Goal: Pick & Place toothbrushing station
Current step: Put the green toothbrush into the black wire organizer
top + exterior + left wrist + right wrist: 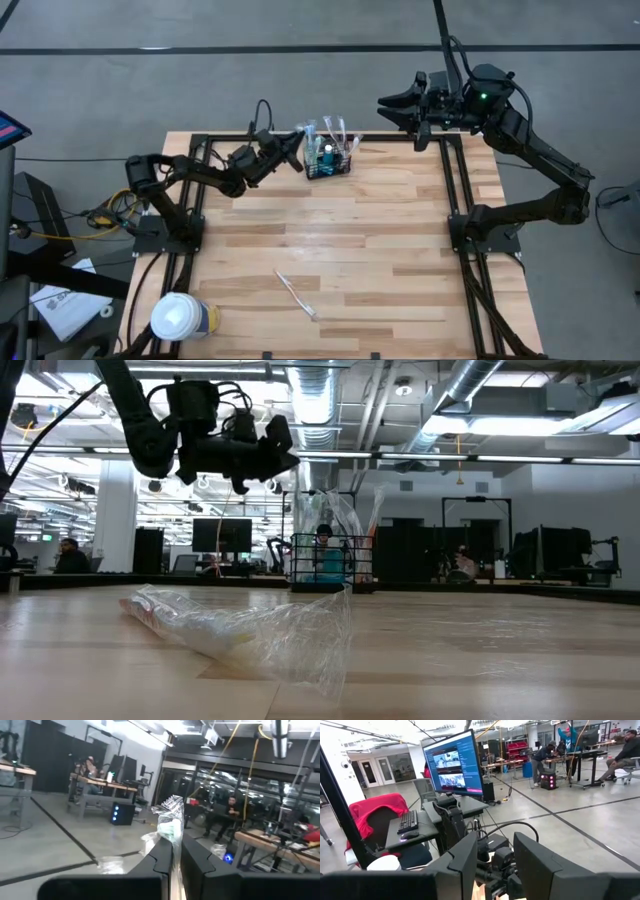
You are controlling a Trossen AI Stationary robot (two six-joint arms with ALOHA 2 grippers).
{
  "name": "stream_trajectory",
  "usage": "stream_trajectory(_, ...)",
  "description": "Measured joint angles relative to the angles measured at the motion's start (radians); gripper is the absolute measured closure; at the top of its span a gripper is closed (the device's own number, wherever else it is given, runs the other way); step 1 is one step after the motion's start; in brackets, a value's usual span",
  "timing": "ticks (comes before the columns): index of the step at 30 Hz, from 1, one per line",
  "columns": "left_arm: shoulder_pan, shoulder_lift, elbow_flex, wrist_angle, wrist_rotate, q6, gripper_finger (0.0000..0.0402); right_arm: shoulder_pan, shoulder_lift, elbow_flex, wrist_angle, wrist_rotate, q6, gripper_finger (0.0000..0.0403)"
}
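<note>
Left gripper [172, 851] (one wrapped toothbrush [170, 822], seemingly) clamped.

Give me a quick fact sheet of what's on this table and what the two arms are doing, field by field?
Table: light wooden top in a black frame
Basket: small black wire-mesh basket at the far edge, holding wrapped toothbrushes and a teal tube
Left gripper: raised beside the basket, shut on a wrapped toothbrush
Right gripper: held high past the table's far edge, fingers apart, nothing between them
Loose item: another wrapped toothbrush lying flat near the front
Cup: white-lidded cup at the front left corner
</note>
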Motion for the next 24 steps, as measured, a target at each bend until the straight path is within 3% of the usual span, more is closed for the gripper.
stream_trajectory(18,0.003,0.154,0.0,0.023,0.153,-0.075,0.0379,0.004,0.0,0.0,-0.03,-0.008,-0.016,0.0284)
stream_trajectory(24,0.002,0.158,-0.009,-0.035,0.171,-0.08,0.0339,0.01,0.0,0.0,-0.028,-0.019,-0.016,0.0284)
